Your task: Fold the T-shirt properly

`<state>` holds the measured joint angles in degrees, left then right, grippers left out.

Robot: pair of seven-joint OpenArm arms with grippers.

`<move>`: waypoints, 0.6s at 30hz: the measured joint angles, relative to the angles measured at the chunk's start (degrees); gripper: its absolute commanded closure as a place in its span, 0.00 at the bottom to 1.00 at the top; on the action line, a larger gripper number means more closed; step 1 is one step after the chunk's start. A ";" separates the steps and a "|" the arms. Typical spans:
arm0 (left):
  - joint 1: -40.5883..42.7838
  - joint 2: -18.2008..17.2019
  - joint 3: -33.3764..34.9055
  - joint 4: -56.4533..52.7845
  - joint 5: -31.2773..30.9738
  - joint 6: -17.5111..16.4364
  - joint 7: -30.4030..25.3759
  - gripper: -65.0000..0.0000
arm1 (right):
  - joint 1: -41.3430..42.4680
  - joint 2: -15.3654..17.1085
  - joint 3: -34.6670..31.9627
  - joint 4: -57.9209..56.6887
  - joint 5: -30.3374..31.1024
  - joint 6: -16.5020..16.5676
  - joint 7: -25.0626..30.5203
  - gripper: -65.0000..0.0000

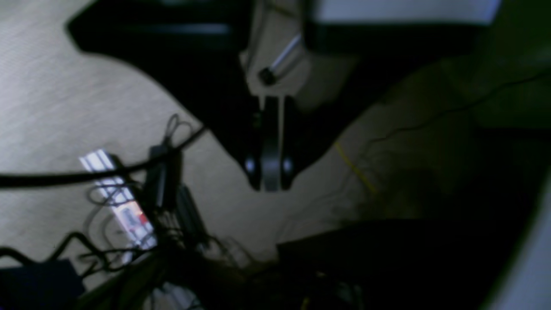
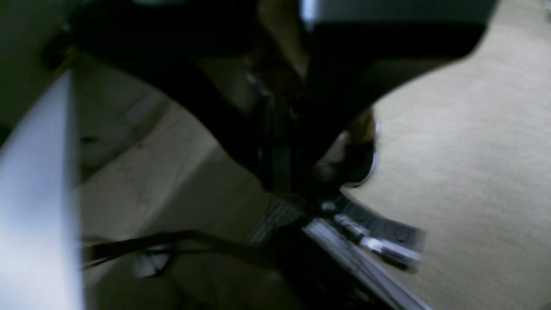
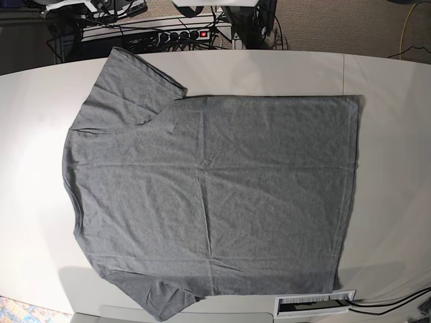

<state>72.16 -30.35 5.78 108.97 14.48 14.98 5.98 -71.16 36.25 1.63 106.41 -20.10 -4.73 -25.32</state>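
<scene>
The T-shirt (image 3: pixel 209 195) is spread out flat and unfolded on the white table (image 3: pixel 390 155) in the base view, taking up most of it. Going left to right: the shoulder end sits at the left, one sleeve angling up toward the far edge at the upper left, the other sleeve poking down to the near edge at the lower left. The grey body runs across the middle with a few soft creases, and the straight hem ends at the right, leaving a bare strip of table beyond it. Neither arm shows up in that view.

There's a power strip (image 3: pixel 182 33) with a red switch and a tangle of cables behind the table at the top, and a slotted cable grommet (image 3: pixel 315 304) in the near edge at the lower right.

Wrist cams are both dark and blurry. The right tool (image 2: pixel 280 172) is clenched with nothing in it, hanging over carpet, a pale slanted edge at the left and a metal rail under it. The left tool (image 1: pixel 270 172) is also clenched on nothing, its fingers pressed together, above the carpet (image 1: pixel 64 107) with cables and a power strip off to its left.
</scene>
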 measured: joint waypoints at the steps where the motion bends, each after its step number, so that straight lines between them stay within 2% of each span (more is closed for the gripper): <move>1: 0.79 0.00 0.02 1.62 1.73 0.02 0.70 1.00 | -0.72 0.72 0.42 1.49 -1.25 -0.48 -0.55 1.00; 5: 1.70 0.00 -1.01 8.09 7.80 1.57 5.03 1.00 | -1.70 1.90 0.68 6.45 -5.16 -3.06 -3.02 1.00; 9: 1.64 -1.77 -2.67 15.08 13.25 2.58 11.17 1.00 | -1.75 2.16 0.68 9.64 -8.07 -4.61 -4.79 1.00; 13: 1.64 -3.32 -4.04 20.48 17.79 2.54 11.50 1.00 | -1.77 2.16 0.68 12.57 -12.35 -6.34 -5.29 1.00; 18: -0.48 -4.96 -4.35 22.58 20.00 2.19 11.21 1.00 | -1.40 2.34 0.68 17.38 -15.87 -6.47 -6.58 1.00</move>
<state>71.68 -35.31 1.43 131.55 34.48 17.17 17.19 -72.55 38.59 2.31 123.79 -35.97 -11.20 -31.90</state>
